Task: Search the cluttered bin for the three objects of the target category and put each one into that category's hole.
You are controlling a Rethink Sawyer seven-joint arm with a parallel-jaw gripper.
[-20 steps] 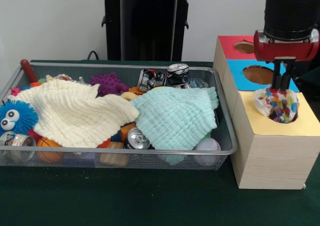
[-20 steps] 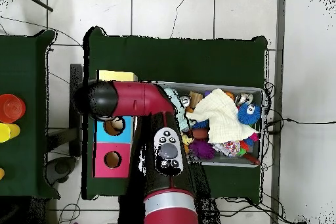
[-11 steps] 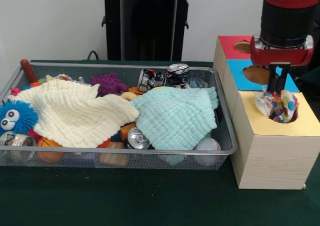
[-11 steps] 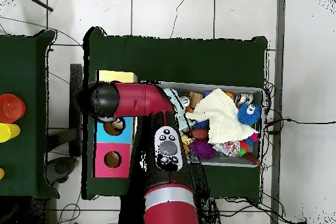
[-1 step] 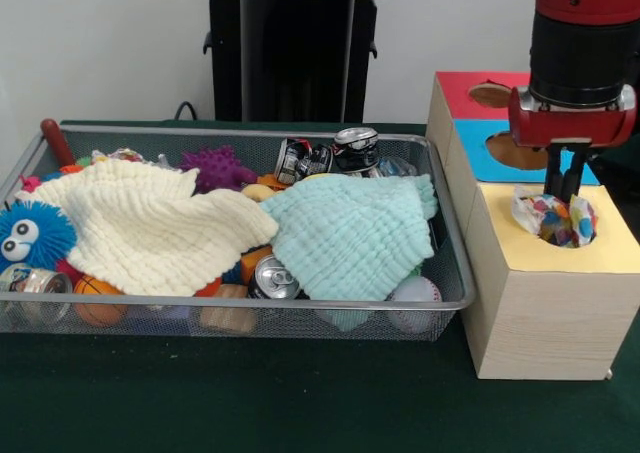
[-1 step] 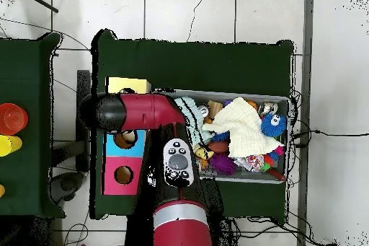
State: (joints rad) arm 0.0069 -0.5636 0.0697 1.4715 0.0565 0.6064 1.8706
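A small multicoloured cloth (image 5: 566,220) sits bunched in the hole of the yellow section (image 5: 520,248) of the wooden box, partly sunk below the rim. My gripper (image 5: 565,197) hangs straight down over that hole, shut on the top of this cloth. In the wire bin (image 5: 300,301), a cream cloth (image 5: 150,223) and a mint cloth (image 5: 345,233) lie spread over the clutter. In the overhead view my arm (image 6: 140,111) reaches across the box and hides the gripper and the yellow hole.
The box also has a blue section (image 5: 500,153) and a red section (image 5: 470,91), each with a hole. Cans (image 5: 355,148), a purple spiky toy (image 5: 215,168), a blue furry toy (image 5: 30,235) and balls fill the bin.
The gripper has come lower over the yellow hole, and the multicoloured cloth has sunk deeper into it, with less of it showing above the rim.
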